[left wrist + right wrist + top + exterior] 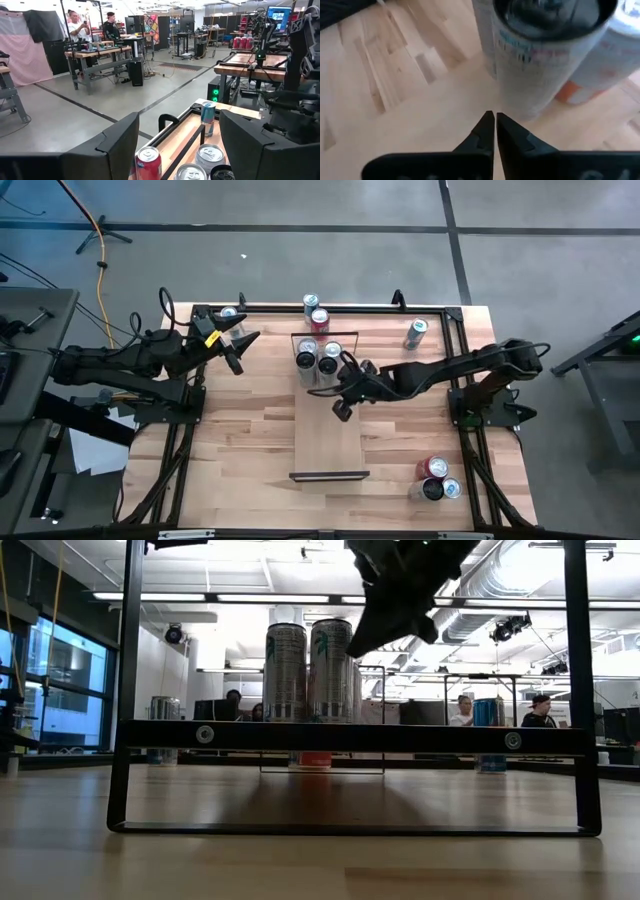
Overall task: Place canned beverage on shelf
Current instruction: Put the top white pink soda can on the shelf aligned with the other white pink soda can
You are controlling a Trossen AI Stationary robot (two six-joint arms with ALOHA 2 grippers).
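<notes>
- The shelf (328, 420) runs down the centre of the high view, a pale narrow plank on the wider butcher-block tabletop (220, 440), with one black rail (329, 475) at its lower end and another at its upper end.
- Four tall silver cans (317, 359) stand two by two on the upper end of the shelf, just left of the right gripper. In the low view they rise upright above the near rail, in the middle of the frame.
- The right gripper (343, 408) hangs over the shelf, at centre frame in the high view, just below and right of the four cans. Its fingers are pressed together with nothing between them; the right wrist view shows the tips meeting above the bare plank, with a can close ahead.
- The left gripper (236, 348) waits at the upper left of the table, fingers spread apart and empty.
- A red can (320, 319) and a blue one (310, 304) stand beyond the shelf's upper end, at top centre.
- A slim can (415, 333) stands alone at the upper right.
- Three more cans (436, 479), one red, cluster at the lower right corner.
</notes>
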